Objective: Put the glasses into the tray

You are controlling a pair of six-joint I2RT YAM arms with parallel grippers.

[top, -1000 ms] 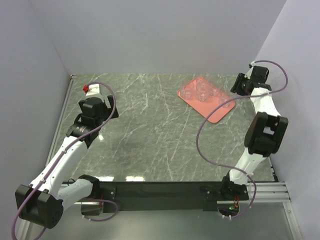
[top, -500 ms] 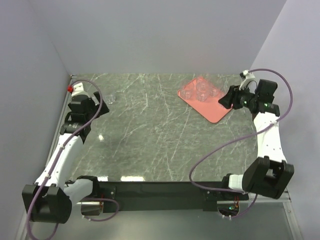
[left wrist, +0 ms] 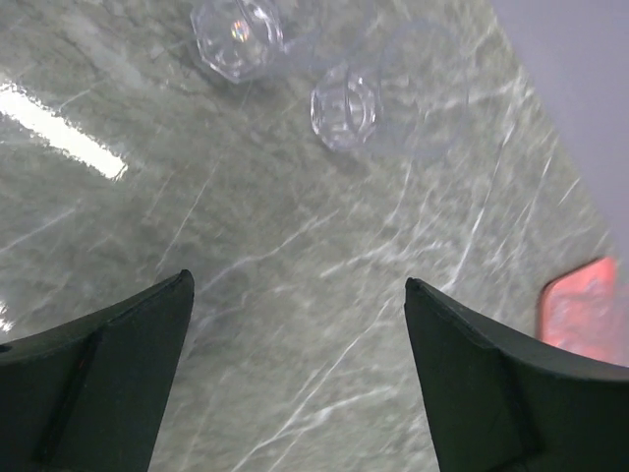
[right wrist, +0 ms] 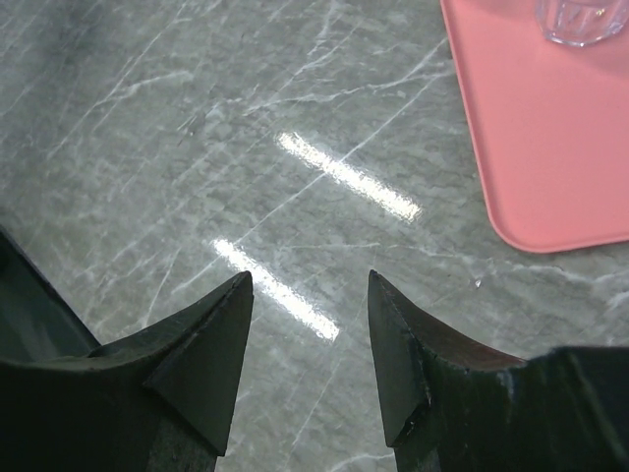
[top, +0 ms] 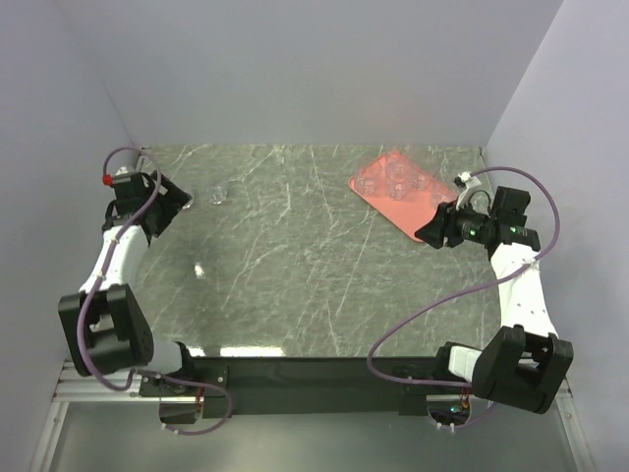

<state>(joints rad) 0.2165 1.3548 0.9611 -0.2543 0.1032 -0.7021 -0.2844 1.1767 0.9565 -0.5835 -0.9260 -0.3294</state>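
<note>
Though the clear glasses [top: 398, 177] blur against the pink tray [top: 418, 210], about four seem to stand in it. Two more glasses [left wrist: 346, 106] sit on the table [left wrist: 295, 246] beyond the left gripper [left wrist: 300, 374], one clipped by the frame edge. The right gripper [right wrist: 307, 344] hovers beside the tray's corner. Both grippers gape empty.

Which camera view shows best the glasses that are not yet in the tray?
The left wrist view: two glasses are clear and close on the table. The top view shows both glasses, but faint and tiny. The right wrist view shows neither.
</note>
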